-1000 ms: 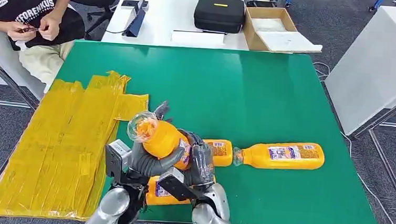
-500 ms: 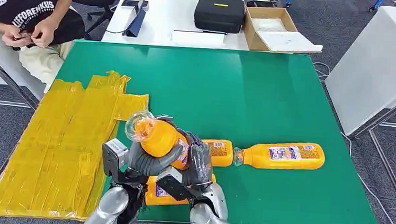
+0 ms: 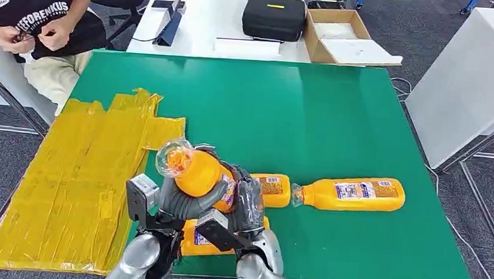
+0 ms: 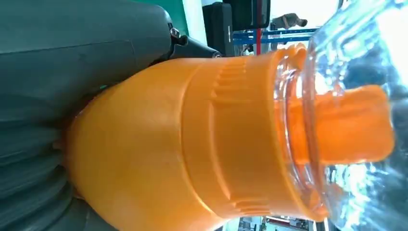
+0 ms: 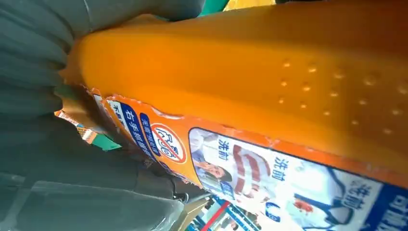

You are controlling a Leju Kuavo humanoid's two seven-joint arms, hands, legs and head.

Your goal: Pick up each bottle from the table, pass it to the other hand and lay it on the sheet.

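Together, left hand [image 3: 184, 204] and right hand [image 3: 250, 207] grip 1 orange bottle [image 3: 202, 174] — above the green table [image 3: 338, 113].

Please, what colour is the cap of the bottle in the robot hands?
The cap is clear over an orange spout; the left wrist view shows it best.

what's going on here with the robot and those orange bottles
The robot is mid-handover above the green table. Both its left robot hand and right robot hand grip one orange plastic bottle with a clear cap, lifted near the table's front edge. Three more orange bottles lie on the table, one at the right. The crinkled yellow plastic sheet has no bottle on it yet. A seated person is at the far left.
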